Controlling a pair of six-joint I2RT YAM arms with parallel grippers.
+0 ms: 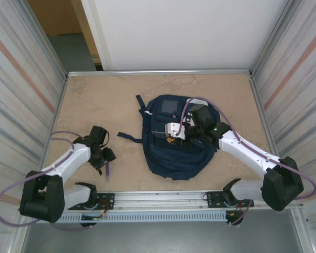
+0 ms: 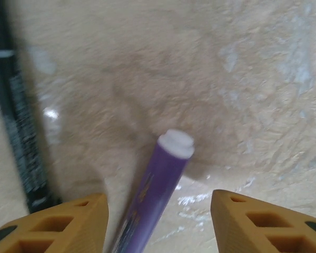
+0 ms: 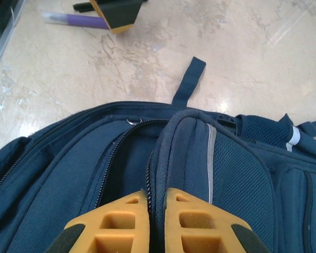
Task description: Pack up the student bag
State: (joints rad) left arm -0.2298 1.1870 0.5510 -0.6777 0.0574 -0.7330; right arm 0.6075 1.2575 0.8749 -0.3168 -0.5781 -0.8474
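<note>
Two risks: left claw [image 2: 159,211] closes off-centre and the purple marker [image 2: 160,184] rolls away; student bag [image 3: 237,174] fabric slips from the right pinch (opening would drop shut).
Left claw: spread, straddling the marker on the counter [image 2: 242,79], not yet gripping.
Right claw [image 3: 157,211]: pressed together on the bag's zipper-edge flap.
Student bag: mid-counter, lying flat.
</note>
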